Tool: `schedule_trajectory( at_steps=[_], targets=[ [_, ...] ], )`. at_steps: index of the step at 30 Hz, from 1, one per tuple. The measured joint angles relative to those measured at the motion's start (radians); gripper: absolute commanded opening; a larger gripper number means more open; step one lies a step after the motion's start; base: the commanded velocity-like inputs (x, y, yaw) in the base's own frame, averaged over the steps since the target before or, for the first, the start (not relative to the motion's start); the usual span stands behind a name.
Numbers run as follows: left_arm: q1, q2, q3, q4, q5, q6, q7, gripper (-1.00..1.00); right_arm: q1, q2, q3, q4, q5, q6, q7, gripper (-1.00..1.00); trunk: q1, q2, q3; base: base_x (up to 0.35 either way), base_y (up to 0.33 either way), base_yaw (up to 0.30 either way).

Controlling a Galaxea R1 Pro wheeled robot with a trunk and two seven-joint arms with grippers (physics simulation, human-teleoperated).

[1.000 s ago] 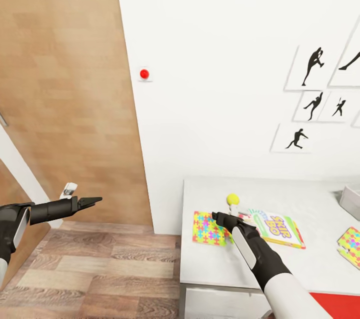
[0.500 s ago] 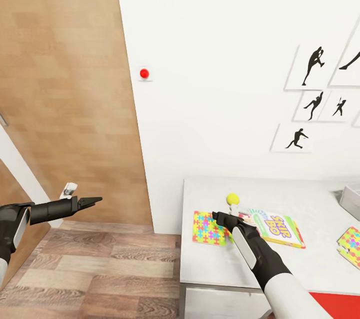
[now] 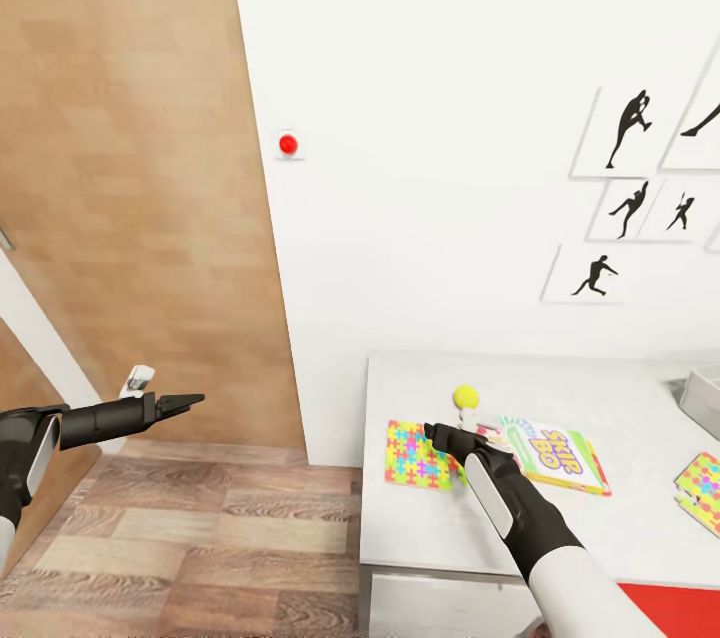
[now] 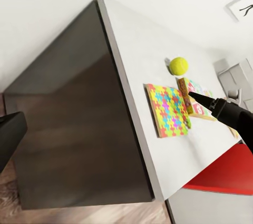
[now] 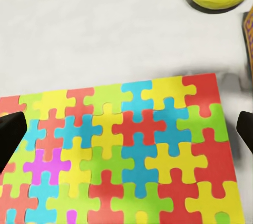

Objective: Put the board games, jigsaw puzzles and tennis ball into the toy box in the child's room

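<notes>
The right gripper (image 3: 440, 434) hangs with its fingers spread just over the near puzzle (image 3: 420, 456), so I'd say picking that puzzle is the step in hand; next it must drop and pinch an edge of so thin a square. Beyond lie the ball (image 3: 465, 398) and Skip-Bo box (image 3: 553, 456), the toy box (image 3: 702, 396) far off; the left gripper (image 3: 183, 404), spread open, idles over the floor.
</notes>
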Motion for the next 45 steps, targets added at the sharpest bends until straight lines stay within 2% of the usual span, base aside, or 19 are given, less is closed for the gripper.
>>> schedule_trajectory(
  at_steps=[27,45],
  targets=[
    [0.0,0.0,0.0,0.0,0.001,0.0,0.0,1.0,0.0,0.0,0.0,0.0,0.0,-0.001,0.0,1.0,0.0,0.0,-0.041,0.0,-0.005,0.0],
    [0.0,-0.003,0.0,0.0,0.0,0.0,0.001,1.0,0.0,0.0,0.0,0.0,0.0,-0.003,0.0,1.0,0.0,0.0,-0.05,0.0,-0.039,0.0]
  ],
)
